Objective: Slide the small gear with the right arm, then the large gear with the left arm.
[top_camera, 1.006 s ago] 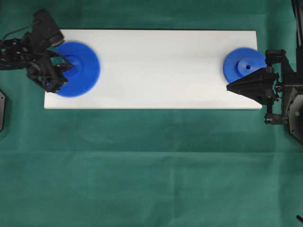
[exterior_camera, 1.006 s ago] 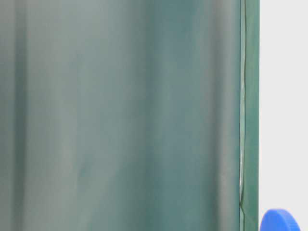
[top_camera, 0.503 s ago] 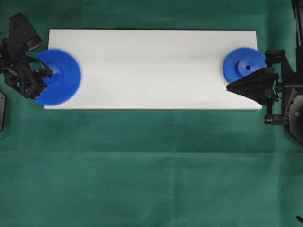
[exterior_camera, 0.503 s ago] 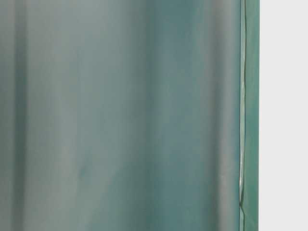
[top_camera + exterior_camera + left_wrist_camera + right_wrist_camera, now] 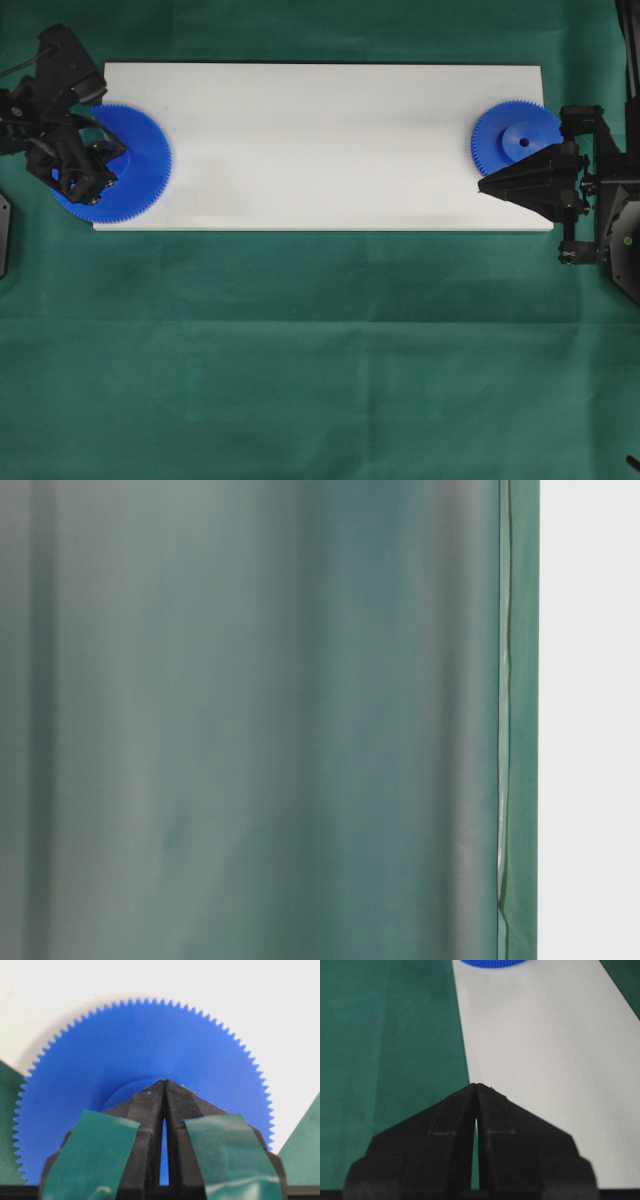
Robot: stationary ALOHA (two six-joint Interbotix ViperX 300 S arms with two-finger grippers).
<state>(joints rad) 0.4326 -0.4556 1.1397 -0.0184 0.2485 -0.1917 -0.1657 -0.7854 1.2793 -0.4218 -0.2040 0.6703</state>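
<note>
The large gear [image 5: 135, 165] lies flat at the left end of the white board [image 5: 320, 150], its left part hanging over the board's edge. My left gripper [image 5: 108, 152] is shut, its pointed tip resting on the gear's raised hub. In the left wrist view the shut tip [image 5: 165, 1081] covers the hub of the large gear [image 5: 145, 1045]. The small gear [image 5: 517, 138] lies at the board's right end. My right gripper [image 5: 482, 186] is shut, just in front of the small gear and apart from it. The right wrist view has the shut tip [image 5: 476, 1085] at the board's edge, with the small gear [image 5: 492, 962] far ahead.
Green cloth [image 5: 320, 350] covers the table around the white board [image 5: 545, 1035]. The board's middle stretch between the two gears is bare. In the table-level view green cloth fills the left and middle, with a plain white area along the right.
The large gear slid left with my left gripper until it overhangs the board's left end, leaving the table-level view. The left arm then shifted slightly right. The right arm stayed still.
</note>
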